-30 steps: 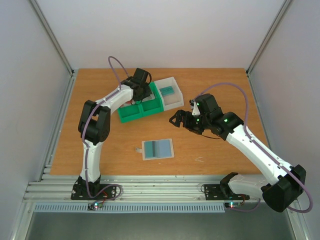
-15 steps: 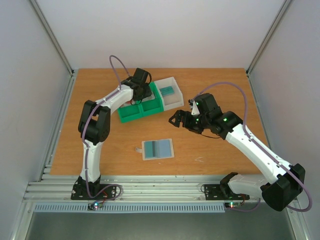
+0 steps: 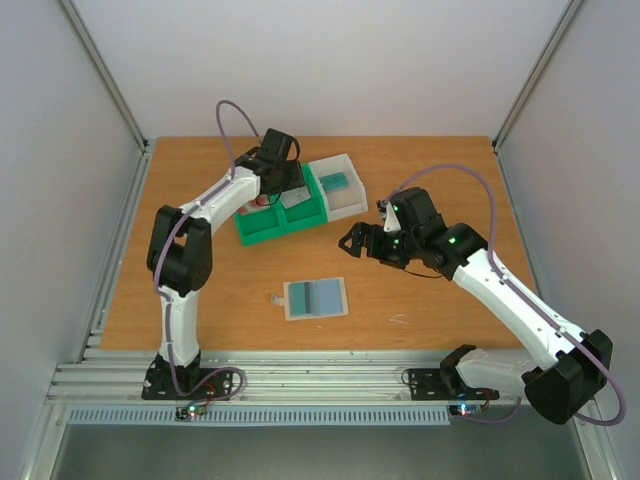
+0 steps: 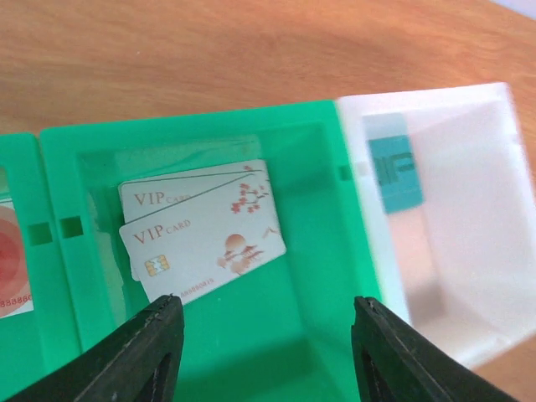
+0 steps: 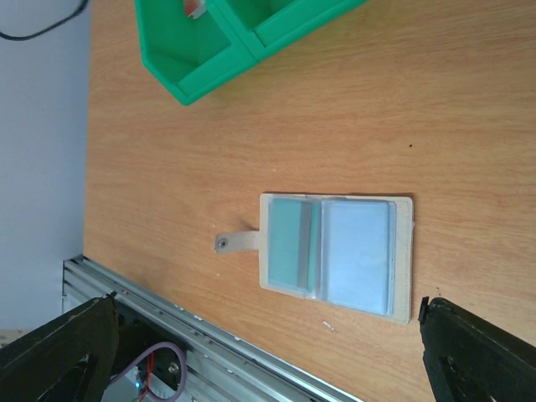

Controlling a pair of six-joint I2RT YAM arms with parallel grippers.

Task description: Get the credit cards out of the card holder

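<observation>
Card holder [image 3: 316, 298], near the surface's near edge, holds two credit cards [image 5: 331, 251]; left fingers [image 4: 142, 356], part-open and empty over the green tray [image 4: 310, 335], should lift straight clear; right fingers [image 5: 477, 347] gape, empty.

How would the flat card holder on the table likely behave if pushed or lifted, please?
The card holder lies flat on the wooden table, so a push would probably slide it, not tip it. Its glossy clear pockets look slippery. Being thin, it may flex if lifted by its tab.

"vip card" on two white cards [image 4: 203, 245]
</observation>
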